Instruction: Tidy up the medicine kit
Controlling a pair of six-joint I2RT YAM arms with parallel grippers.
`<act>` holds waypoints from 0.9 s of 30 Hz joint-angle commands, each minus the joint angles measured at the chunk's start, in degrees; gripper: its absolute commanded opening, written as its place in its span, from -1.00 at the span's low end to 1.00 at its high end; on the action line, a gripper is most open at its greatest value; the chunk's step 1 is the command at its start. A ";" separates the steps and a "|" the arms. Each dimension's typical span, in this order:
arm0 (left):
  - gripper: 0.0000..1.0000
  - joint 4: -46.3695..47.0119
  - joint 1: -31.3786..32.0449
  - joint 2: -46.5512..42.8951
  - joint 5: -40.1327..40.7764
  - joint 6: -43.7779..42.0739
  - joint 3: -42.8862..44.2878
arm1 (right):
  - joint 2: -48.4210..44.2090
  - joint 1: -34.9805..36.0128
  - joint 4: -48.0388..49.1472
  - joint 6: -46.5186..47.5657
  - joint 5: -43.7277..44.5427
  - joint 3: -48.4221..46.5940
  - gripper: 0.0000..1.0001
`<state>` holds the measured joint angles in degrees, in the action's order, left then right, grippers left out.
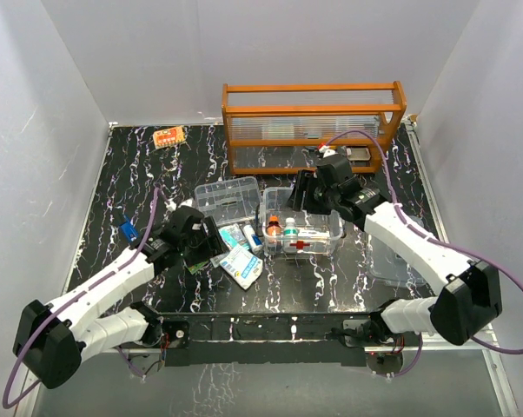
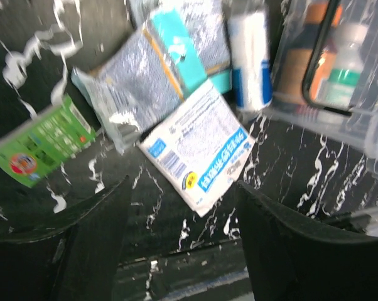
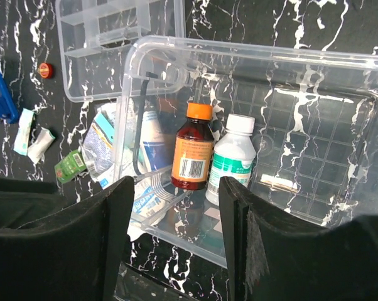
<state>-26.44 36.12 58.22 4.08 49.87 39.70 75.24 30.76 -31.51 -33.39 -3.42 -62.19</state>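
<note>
The clear medicine kit box (image 1: 324, 242) with a red cross on its side stands mid-table. It holds a brown bottle with an orange cap (image 3: 193, 147) and a white bottle with a green label (image 3: 234, 157). Its clear divided tray (image 1: 228, 198) lies just left of it. My right gripper (image 3: 176, 188) is open and empty, hovering over the box. My left gripper (image 2: 183, 232) is open and empty, low over the table beside a white and blue packet (image 2: 201, 153), a silver pouch (image 2: 135, 88) and a green box (image 2: 41, 141).
An orange wooden rack (image 1: 314, 126) stands at the back. An orange blister pack (image 1: 169, 136) lies at the back left. A blue item (image 1: 128, 230) lies left of my left arm. A red cap (image 3: 46, 69) and small white sachets (image 3: 32, 138) lie left of the tray.
</note>
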 commanded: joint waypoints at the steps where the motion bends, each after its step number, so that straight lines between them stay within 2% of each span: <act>1: 0.24 1.66 -0.13 -1.27 -9.51 11.18 -4.53 | -3.27 0.25 2.66 -0.63 1.99 -0.27 0.09; 6: 0.17 6.01 -0.17 -0.04 -11.19 15.43 -8.32 | -5.34 0.25 2.59 -0.20 2.06 0.93 0.09; 13: 0.08 12.18 -0.09 5.21 -9.39 19.50 -10.28 | -6.86 0.25 3.24 0.34 2.40 2.15 0.09; 17: -0.03 11.47 0.00 8.17 -6.87 20.48 -9.55 | -6.72 0.18 3.60 0.34 2.02 1.95 0.08; 23: -0.04 11.18 0.01 10.21 -6.45 20.69 -10.15 | -7.45 0.14 3.71 0.34 2.55 2.19 0.08; 27: -0.10 14.57 0.00 11.63 -6.12 20.99 -11.76 | -7.78 0.18 3.97 0.13 2.79 2.71 0.08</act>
<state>-14.39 36.12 69.06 -3.29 69.93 29.65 69.73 30.76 -31.09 -33.32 -1.83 -60.07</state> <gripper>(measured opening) 0.465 0.543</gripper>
